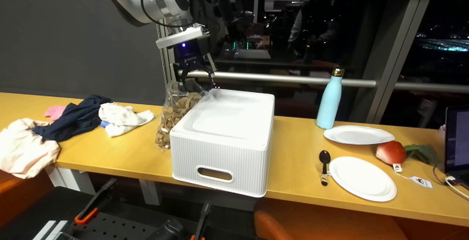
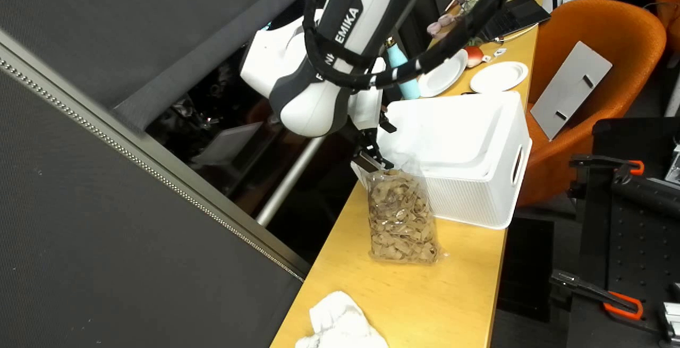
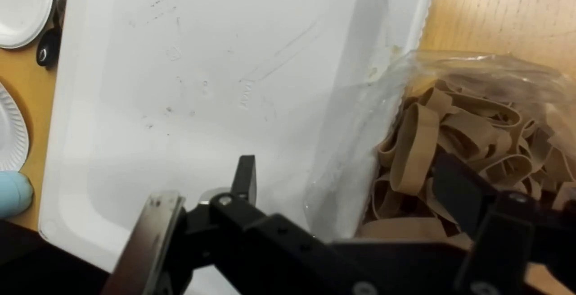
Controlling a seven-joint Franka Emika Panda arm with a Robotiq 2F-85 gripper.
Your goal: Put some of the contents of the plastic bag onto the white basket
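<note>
The clear plastic bag [image 1: 176,113] is filled with tan loops that look like wide bands. It stands on the table against the side of the white basket [image 1: 220,159]; both also show in an exterior view, the bag [image 2: 402,218] and the basket [image 2: 467,199]. The basket appears upside down, its flat base upward. In the wrist view the bag's loose film [image 3: 346,187] lies over the basket's edge, and loops [image 3: 414,146] show through the mouth. My gripper [image 3: 344,164] is open and empty. One finger is over the basket [image 3: 216,83], the other over the loops. It also shows above the bag [image 1: 199,83].
A blue bottle [image 1: 329,100], two white plates [image 1: 362,179], a black spoon [image 1: 324,166] and a red-and-white plush [image 1: 392,152] are beyond the basket. Cloths [image 1: 80,119] lie at the other end. A metal rail [image 1: 278,77] and window stand behind the table.
</note>
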